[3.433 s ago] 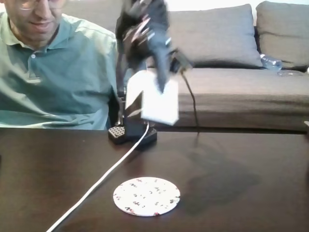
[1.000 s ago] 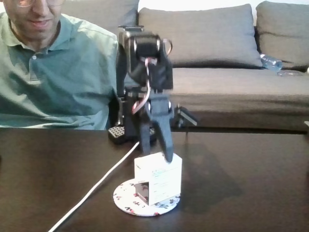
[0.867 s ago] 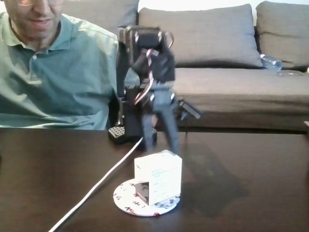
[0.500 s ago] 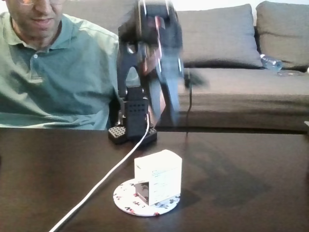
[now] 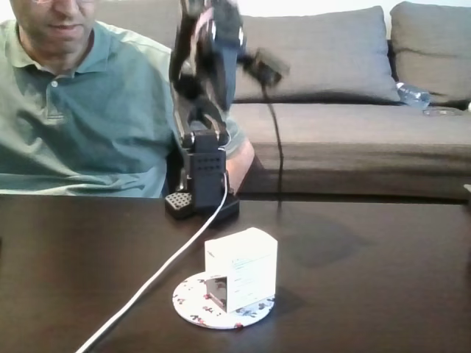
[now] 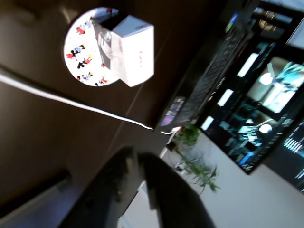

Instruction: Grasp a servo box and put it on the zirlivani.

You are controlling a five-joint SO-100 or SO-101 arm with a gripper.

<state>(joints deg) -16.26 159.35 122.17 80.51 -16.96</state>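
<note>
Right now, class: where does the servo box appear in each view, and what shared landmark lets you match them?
Fixed view: the servo box stands low, centre, on the zirlivani.
Wrist view: the box sits upper left, on the same disc.
Shared landmark: the white cable running beside the disc.

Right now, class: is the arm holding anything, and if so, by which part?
Nothing is held. The servo box sits on the zirlivani, and the gripper is raised well clear of it.
</note>
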